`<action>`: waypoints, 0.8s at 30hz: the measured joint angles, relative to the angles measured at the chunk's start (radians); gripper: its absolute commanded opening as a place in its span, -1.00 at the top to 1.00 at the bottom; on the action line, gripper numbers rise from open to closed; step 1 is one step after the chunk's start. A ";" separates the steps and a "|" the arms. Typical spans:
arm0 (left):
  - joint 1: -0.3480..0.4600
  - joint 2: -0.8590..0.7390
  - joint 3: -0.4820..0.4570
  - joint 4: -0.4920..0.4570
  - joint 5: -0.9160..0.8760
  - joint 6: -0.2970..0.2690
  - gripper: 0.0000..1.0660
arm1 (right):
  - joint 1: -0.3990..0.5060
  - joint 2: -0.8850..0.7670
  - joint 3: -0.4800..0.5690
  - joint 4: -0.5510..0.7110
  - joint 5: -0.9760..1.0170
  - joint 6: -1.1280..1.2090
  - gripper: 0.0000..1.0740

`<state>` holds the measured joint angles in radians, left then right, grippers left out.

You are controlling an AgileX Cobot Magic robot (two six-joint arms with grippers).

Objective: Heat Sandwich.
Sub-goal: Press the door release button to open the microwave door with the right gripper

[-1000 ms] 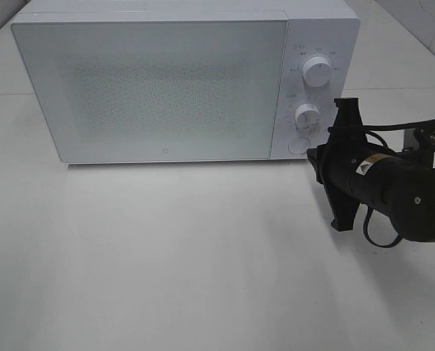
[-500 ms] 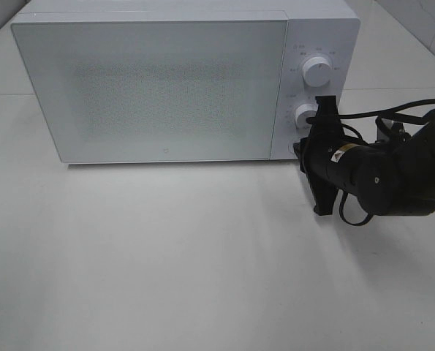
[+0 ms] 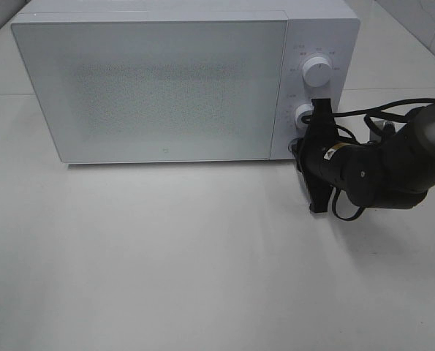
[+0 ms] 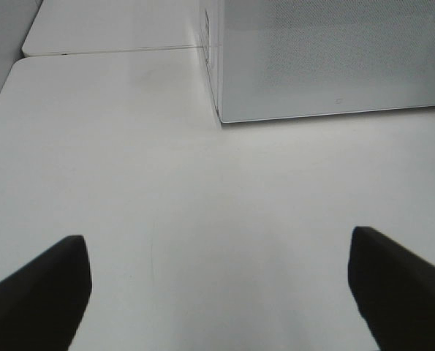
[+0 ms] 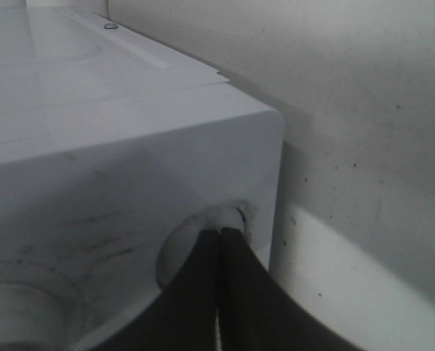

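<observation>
White table (image 3: 202, 263), right claw (image 5: 218, 232) closed at button (image 5: 175, 257)

right arm (image 3: 385, 172) reaching in sideways to the microwave's (image 3: 166, 80) control-side lower front corner, right gripper (image 5: 218, 240) pinched closed, tips at that panel. left gripper (image 4: 213, 241) spread wide, empty, off the microwave's opposite front corner.

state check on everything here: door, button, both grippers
white microwave oven: door closed
round white button on its control panel: right fingertips on it
black right gripper: fingers shut, holding nothing
black left gripper: fingers open, empty, over the white table
</observation>
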<state>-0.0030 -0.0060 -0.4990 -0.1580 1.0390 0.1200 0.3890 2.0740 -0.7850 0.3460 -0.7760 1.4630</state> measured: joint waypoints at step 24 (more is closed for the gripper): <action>0.000 0.000 0.000 0.000 0.000 0.000 -0.68 | 0.011 0.034 -0.054 0.074 -0.028 -0.150 0.99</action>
<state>-0.0030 -0.0060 -0.4990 -0.1580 1.0390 0.1200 0.4000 2.1080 -0.8390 0.4200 -0.8040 1.3130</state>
